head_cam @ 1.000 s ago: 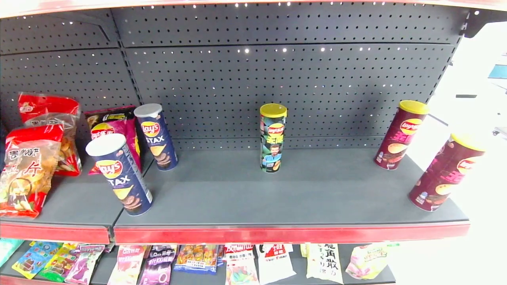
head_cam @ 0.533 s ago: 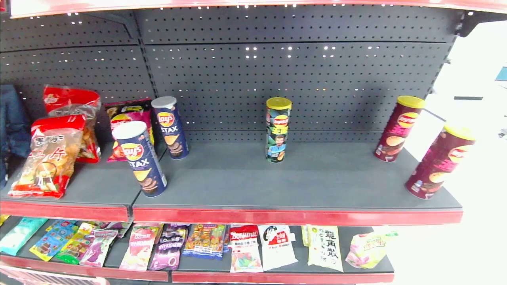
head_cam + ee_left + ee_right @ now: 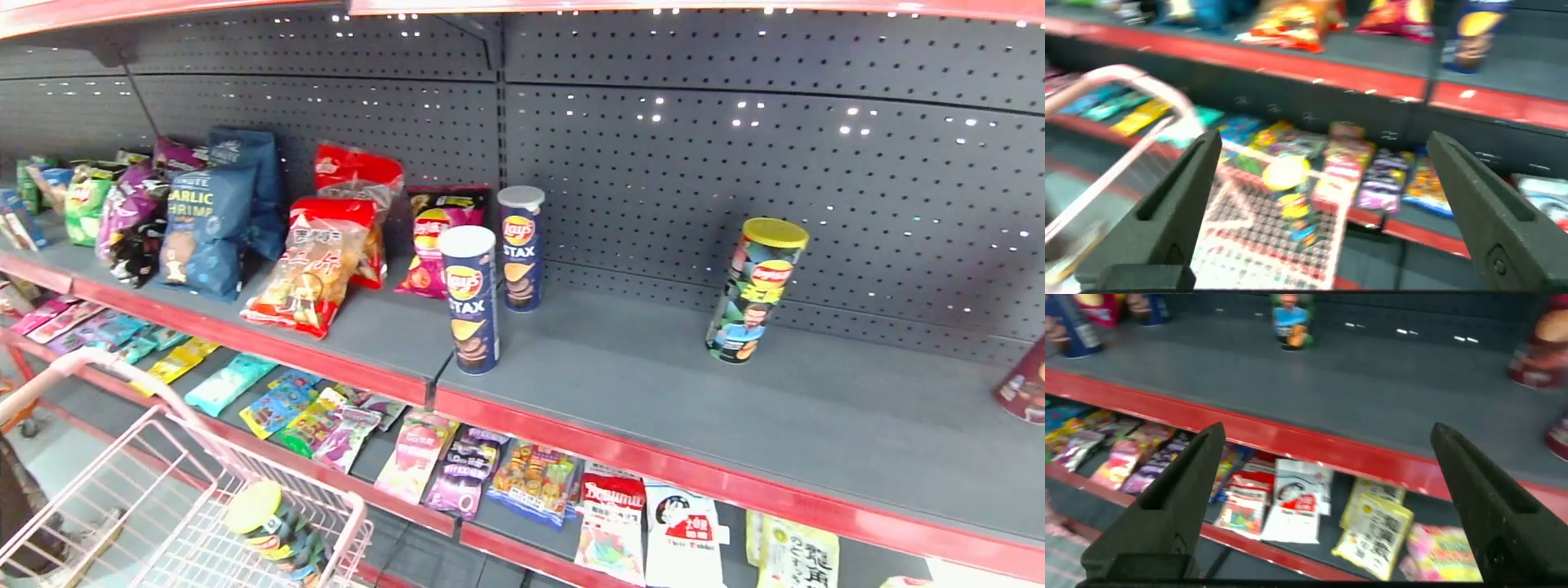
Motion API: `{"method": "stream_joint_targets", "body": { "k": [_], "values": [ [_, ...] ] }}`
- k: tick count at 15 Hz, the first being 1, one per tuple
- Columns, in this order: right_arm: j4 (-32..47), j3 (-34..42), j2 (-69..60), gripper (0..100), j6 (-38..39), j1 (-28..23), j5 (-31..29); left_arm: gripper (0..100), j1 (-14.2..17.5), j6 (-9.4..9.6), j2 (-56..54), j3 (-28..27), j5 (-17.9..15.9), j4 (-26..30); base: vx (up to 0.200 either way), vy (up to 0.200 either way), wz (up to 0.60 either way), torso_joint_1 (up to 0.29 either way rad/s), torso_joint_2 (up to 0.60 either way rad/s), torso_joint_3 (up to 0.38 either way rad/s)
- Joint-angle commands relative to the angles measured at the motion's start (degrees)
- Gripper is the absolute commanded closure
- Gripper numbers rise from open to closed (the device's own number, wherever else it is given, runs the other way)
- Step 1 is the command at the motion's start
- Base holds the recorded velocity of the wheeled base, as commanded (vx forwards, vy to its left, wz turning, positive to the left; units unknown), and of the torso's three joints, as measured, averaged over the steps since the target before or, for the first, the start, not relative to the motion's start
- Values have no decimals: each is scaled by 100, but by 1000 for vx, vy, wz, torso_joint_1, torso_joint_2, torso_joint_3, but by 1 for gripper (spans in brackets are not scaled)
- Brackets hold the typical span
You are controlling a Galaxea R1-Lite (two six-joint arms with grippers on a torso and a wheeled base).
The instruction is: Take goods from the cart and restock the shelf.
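Progress: early, by my read. Shelf (image 3: 653, 384) has a wide bare stretch either side of the lone yellow-lid can (image 3: 755, 290), far centre-right. A matching cart can (image 3: 277, 527) sits tilted in the cart (image 3: 339, 500), near left, not yet picked. Left to do: grab, lift, stand it on the bare deck.

L gripper (image 3: 1324, 140): fingers wide apart, empty, above the cart w/ the cart can below btwn them. R gripper (image 3: 1328, 431): fingers wide apart, empty, in front of the shelf's red lip, over the lower-tier packets (image 3: 1290, 498).

Materials: cart is pink wire mesh w/ a rounded tube handle. Cans are rigid cylinders w/ glossy printed wrap and flat plastic lids. Two blue cans (image 3: 469, 298) stand upright, left of centre. Snack bags (image 3: 314, 269) farther left are crinkly, soft and slumped. Shelf deck is matte grey w/ perforated back panel.
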Motion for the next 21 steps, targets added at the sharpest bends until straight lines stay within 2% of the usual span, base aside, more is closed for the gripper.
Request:
{"method": "stream_joint_targets", "body": {
  "k": [1, 4, 10, 21],
  "values": [
    [-1, 0, 2, 0, -1, 1, -2, 0, 4, 2, 5, 0, 1, 2, 0, 0, 600, 2, 12, -2],
    [-1, 0, 2, 0, -1, 1, -2, 0, 4, 2, 5, 0, 1, 2, 0, 0, 600, 1, 4, 1],
    [-1, 0, 2, 0, 8, 1, -2, 0, 4, 2, 5, 0, 1, 2, 0, 0, 0, -60, 126, 75],
    [-1, 0, 2, 0, 16, 1, -2, 0, 4, 2, 5, 0, 1, 2, 0, 0, 0, -138, 320, 179]
  ]
}}
